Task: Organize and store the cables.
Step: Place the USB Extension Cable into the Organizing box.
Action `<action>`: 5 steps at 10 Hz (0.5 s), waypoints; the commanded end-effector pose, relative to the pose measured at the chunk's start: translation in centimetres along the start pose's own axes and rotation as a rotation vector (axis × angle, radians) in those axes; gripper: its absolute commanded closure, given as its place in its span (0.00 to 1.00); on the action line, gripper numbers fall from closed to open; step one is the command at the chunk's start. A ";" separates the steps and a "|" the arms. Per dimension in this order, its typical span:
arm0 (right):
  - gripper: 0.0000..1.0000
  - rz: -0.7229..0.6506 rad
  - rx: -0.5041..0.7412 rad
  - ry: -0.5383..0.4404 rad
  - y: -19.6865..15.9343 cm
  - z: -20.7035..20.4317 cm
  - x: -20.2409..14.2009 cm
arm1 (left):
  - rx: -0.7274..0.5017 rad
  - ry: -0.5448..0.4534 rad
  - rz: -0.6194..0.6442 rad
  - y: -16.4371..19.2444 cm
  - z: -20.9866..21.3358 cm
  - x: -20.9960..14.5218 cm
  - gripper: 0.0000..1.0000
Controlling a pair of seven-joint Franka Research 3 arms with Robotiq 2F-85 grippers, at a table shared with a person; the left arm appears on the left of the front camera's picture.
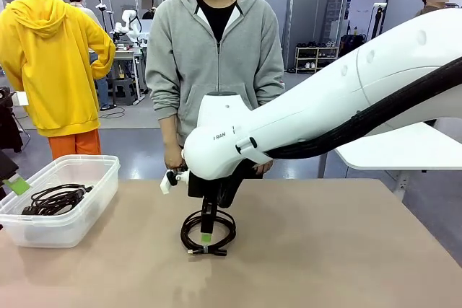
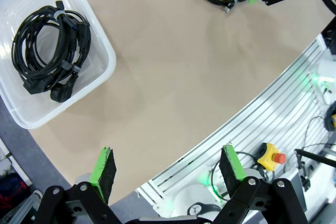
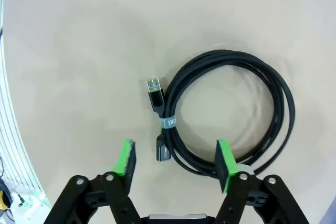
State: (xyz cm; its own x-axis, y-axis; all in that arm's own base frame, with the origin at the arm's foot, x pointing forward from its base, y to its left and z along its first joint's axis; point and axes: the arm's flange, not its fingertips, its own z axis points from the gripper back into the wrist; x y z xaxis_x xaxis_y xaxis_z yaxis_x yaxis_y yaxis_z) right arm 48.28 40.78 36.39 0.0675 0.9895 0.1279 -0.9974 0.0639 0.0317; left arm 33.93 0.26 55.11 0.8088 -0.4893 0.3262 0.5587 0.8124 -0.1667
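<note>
Right gripper (image 3: 173, 162) released, jaws apart over coiled cable (image 3: 231, 111) on worktop (image 1: 325, 250); left gripper (image 2: 170, 174) released.

white right arm (image 1: 310, 117) w/ black corrugated hose along it; black grippers, green pads; person (image 1: 215, 55) in grey zip hoodie, black tee

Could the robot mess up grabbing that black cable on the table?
Maybe. The right pincer is open over the coiled cable, straddling just the bundle's edge near the plugs, so it might pinch only some loops and the coil could sag or unravel. The USB plug sticks out and could snag. The bin, already holding cables, sits far off, so a weak grip might drop it.
</note>
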 end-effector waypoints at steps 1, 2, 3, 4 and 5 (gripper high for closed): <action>0.00 -0.038 -0.021 -0.043 1.4 2.1 -1.9 | 0.004 -0.011 0.004 0.2 0.2 0.3 0.00; 0.00 -0.037 -0.026 -0.081 1.6 3.1 -2.8 | 0.000 0.000 0.000 0.0 0.0 0.0 0.00; 0.00 -0.040 -0.035 -0.123 1.7 4.5 -4.2 | 0.026 -0.018 -0.101 -2.1 1.0 1.4 0.00; 0.00 -0.050 -0.049 -0.171 1.9 5.9 -6.0 | 0.009 -0.016 -0.185 -4.6 0.6 3.5 0.00; 0.00 -0.067 -0.066 -0.219 2.4 7.4 -8.5 | -0.011 -0.005 -0.246 -6.8 -0.1 5.5 0.00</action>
State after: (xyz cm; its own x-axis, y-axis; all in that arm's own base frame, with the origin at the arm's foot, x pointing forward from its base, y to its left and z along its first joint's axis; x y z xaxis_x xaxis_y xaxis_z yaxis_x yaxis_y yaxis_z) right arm 47.46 35.01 42.52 0.1462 0.9501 0.2755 -0.9882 0.1531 -0.0036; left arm 33.48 -5.52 57.34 0.7034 -0.6200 0.3475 0.6853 0.7213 -0.1003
